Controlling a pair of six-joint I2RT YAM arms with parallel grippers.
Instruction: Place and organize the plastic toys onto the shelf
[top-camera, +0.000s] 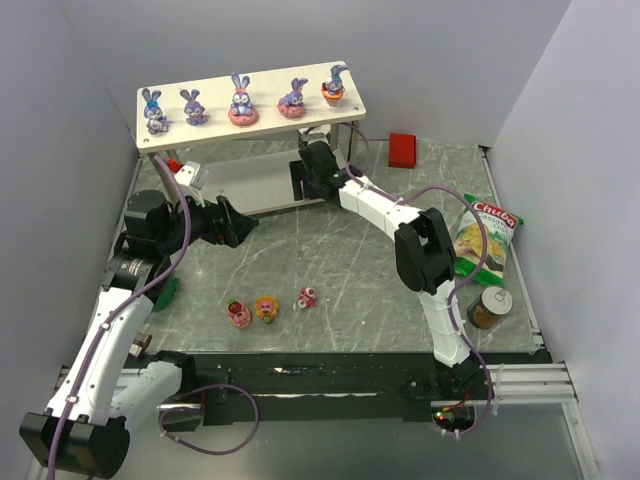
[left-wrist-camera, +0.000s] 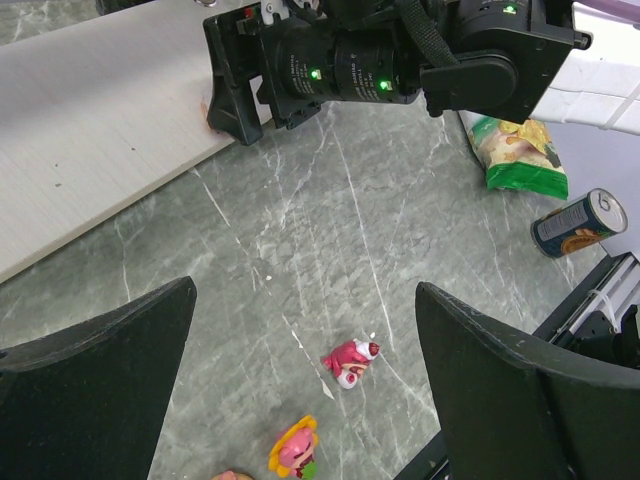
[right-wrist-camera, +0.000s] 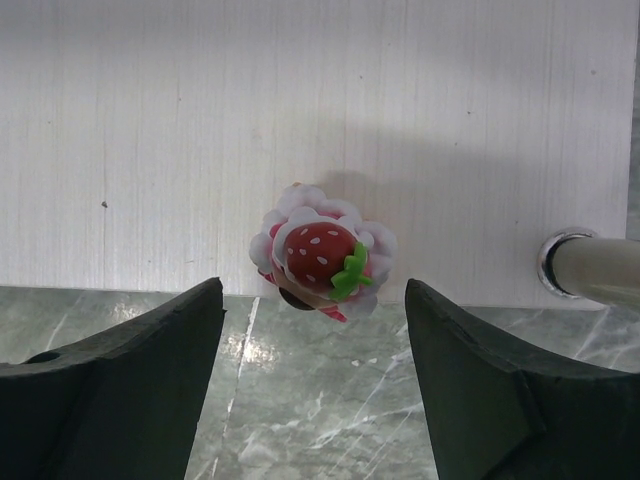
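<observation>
The shelf (top-camera: 200, 112) stands at the back, with several purple-blue bunnies (top-camera: 241, 100) lined up on its top board. My right gripper (top-camera: 303, 170) reaches in under that board. In the right wrist view it (right-wrist-camera: 314, 300) is open, and a strawberry-topped sweet (right-wrist-camera: 322, 256) sits between its fingers without touching them, at the front edge of the lower board (right-wrist-camera: 150, 120). Three more sweets lie on the table: pink (top-camera: 239, 314), yellow-pink (top-camera: 266, 307) and red-white (top-camera: 307, 297). My left gripper (left-wrist-camera: 305, 290) hangs open and empty near the front of the shelf.
A red block (top-camera: 403, 150) lies right of the shelf. A chip bag (top-camera: 485, 240) and a can (top-camera: 489, 307) sit at the right edge. A green plate (top-camera: 165, 292) shows partly under my left arm. A silver shelf post (right-wrist-camera: 590, 268) stands right of the right gripper.
</observation>
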